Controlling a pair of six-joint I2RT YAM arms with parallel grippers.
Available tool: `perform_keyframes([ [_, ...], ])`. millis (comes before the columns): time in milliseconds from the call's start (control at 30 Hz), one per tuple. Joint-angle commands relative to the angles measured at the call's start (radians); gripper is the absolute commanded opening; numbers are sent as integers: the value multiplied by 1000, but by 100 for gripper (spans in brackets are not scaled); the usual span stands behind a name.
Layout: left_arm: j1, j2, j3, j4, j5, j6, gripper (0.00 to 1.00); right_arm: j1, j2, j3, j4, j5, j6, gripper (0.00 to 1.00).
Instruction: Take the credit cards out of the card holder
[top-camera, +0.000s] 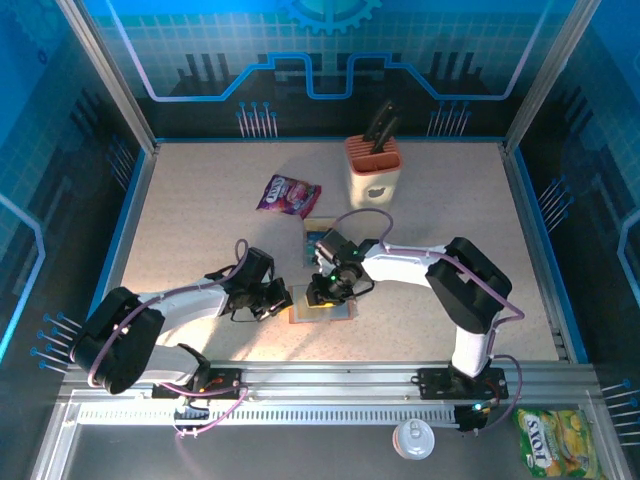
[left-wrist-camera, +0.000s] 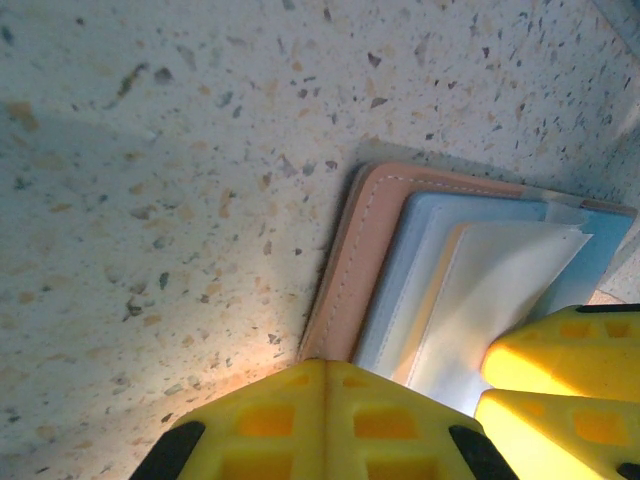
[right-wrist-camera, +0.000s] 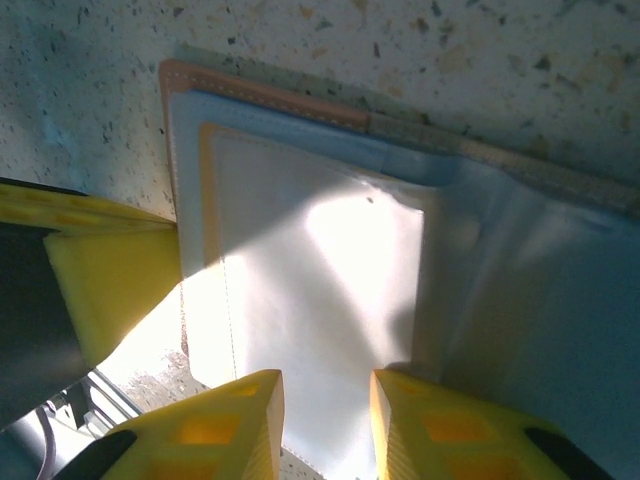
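Top external view shows the open card holder (top-camera: 342, 314) flat on the table (top-camera: 200, 220) between both arms, left gripper (top-camera: 287, 300) pinched closed against its brown edge, right gripper (top-camera: 322, 298) narrowly parted over a pale card (right-wrist-camera: 320, 300) inside

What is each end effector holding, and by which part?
The right end effector is open over the card holder's pale inner pocket; the left end effector grips its brown edge.
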Motion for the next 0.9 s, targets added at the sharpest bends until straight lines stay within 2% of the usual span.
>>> perform_keyframes([
  [0,9,11,-2,-13,2,1,0,-10,-25,-34,22,-28,24,30],
  [200,9,-16,7,-38,-9,6,0,-26,-32,-79,93,-71,42,30],
  [533,7,-97,66,-121,-15,10,6,-66,-50,-177,270,-157,90,29],
  [700,5,-92,87,-122,4,5,11,-81,-59,-242,366,-191,121,29],
  [867,-8,-62,107,-104,26,-6,12,-98,-63,-281,424,-210,148,28],
])
